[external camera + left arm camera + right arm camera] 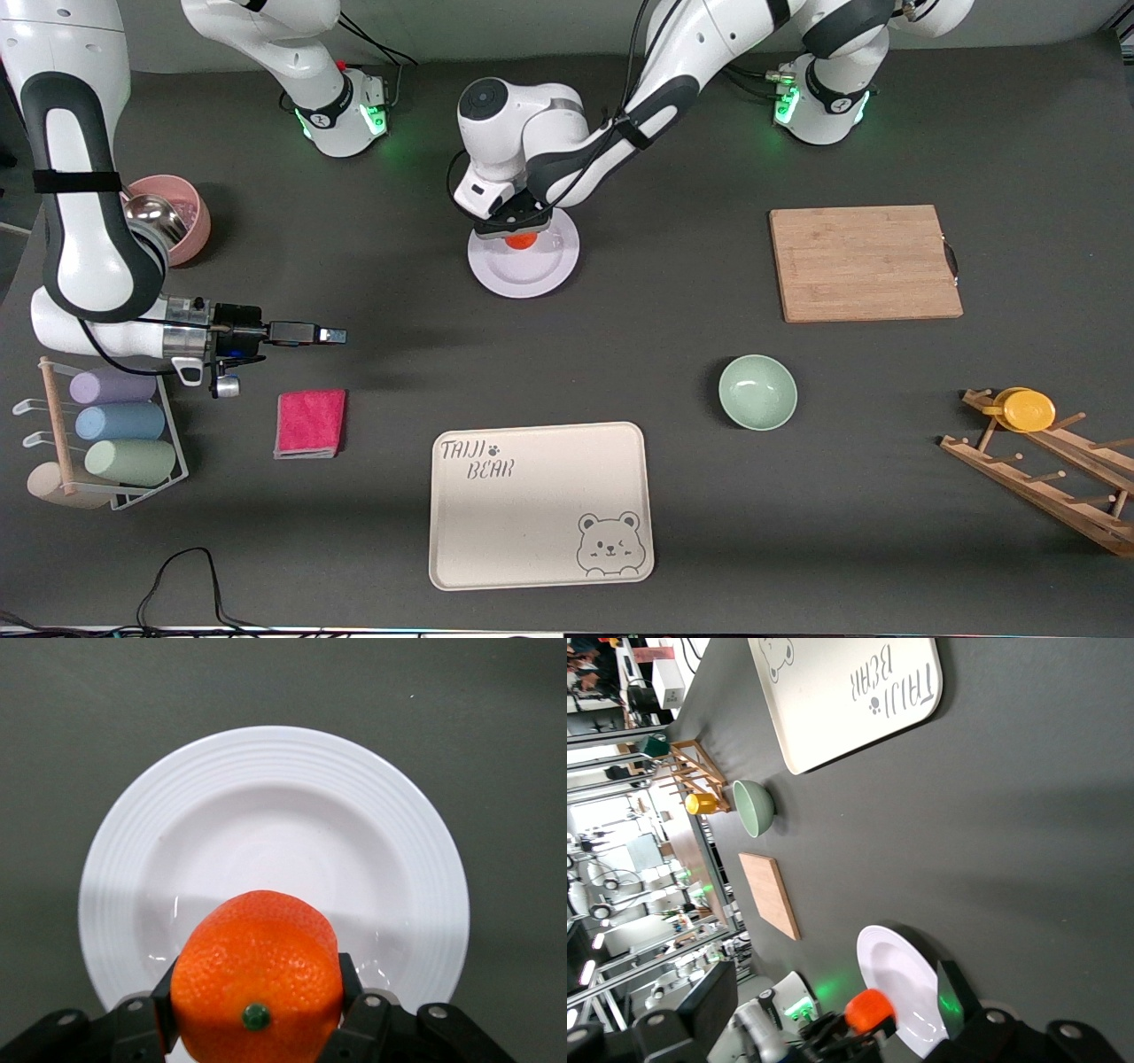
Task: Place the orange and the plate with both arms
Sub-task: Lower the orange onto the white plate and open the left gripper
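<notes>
The white plate (523, 270) lies on the dark table near the middle, close to the robots' bases. My left gripper (518, 229) is shut on the orange (521, 240) and holds it low over the part of the plate nearest the bases. I cannot tell whether it touches. In the left wrist view the orange (257, 970) sits between the black fingers (353, 979) over the plate (266, 815). My right gripper (332, 336) is open and empty, held slanting down over bare table beside the pink cloth. The right wrist view shows its spread gripper (833, 979), the plate (899, 979) and the orange (870, 1010).
A wooden cutting board (864, 263), a pale green bowl (757, 392) and a wooden rack with a yellow cup (1028, 410) are toward the left arm's end. The bear tray (540, 505) lies nearest the front camera. A pink cloth (310, 423), cup rack (106, 439) and pink bowl (177, 221) are toward the right arm's end.
</notes>
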### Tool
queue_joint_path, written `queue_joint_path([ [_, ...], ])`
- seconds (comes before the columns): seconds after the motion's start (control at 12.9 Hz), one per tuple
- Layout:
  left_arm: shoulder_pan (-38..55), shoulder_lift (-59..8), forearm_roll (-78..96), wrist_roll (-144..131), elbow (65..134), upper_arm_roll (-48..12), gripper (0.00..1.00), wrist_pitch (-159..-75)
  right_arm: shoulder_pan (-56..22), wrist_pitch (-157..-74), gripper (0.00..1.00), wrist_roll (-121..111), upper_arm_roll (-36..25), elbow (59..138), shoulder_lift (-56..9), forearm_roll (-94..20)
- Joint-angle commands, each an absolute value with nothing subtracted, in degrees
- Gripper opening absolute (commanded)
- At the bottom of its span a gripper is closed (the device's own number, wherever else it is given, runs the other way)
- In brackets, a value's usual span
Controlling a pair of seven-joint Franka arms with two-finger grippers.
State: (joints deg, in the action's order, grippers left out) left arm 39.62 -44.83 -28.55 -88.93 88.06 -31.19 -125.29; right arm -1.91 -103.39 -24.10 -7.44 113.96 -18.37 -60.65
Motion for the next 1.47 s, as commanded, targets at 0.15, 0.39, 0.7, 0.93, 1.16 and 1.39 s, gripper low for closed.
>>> queue_joint_path([
  [0.15,44.56,-47.63,-29.71,-91.05,87.45,-26.02,0.58,-128.76,-2.37,-104.06,1.0,-39.08,-7.47,122.77,-17.57,-71.97],
  [0.39,45.09,-47.81,-29.71,-91.06,87.28,-26.01,0.73,-128.41,-2.46,-104.06,1.0,-39.9,-7.38,124.18,-17.75,-72.42],
  [0.7,44.56,-46.59,-29.79,-89.57,87.1,-26.02,1.0,-126.4,-2.55,-103.19,1.0,-47.1,-7.29,129.1,-17.58,-74.61],
  [0.93,41.33,-38.18,-25.16,-84.31,87.01,-28.47,1.0,-115.88,-5.0,-103.71,1.0,-54.13,-7.3,131.91,-18.54,-80.23],
  [1.16,34.21,-26.14,-13.75,-72.55,87.1,-30.23,1.0,-104.45,-7.11,-106.16,1.0,-62.29,-7.29,134.11,-20.38,-83.48],
  [1.39,24.73,-15.15,-6.87,-62.26,87.28,-30.15,1.0,-94.42,-11.41,-107.57,1.0,-67.66,-7.29,135.44,-23.11,-91.29],
])
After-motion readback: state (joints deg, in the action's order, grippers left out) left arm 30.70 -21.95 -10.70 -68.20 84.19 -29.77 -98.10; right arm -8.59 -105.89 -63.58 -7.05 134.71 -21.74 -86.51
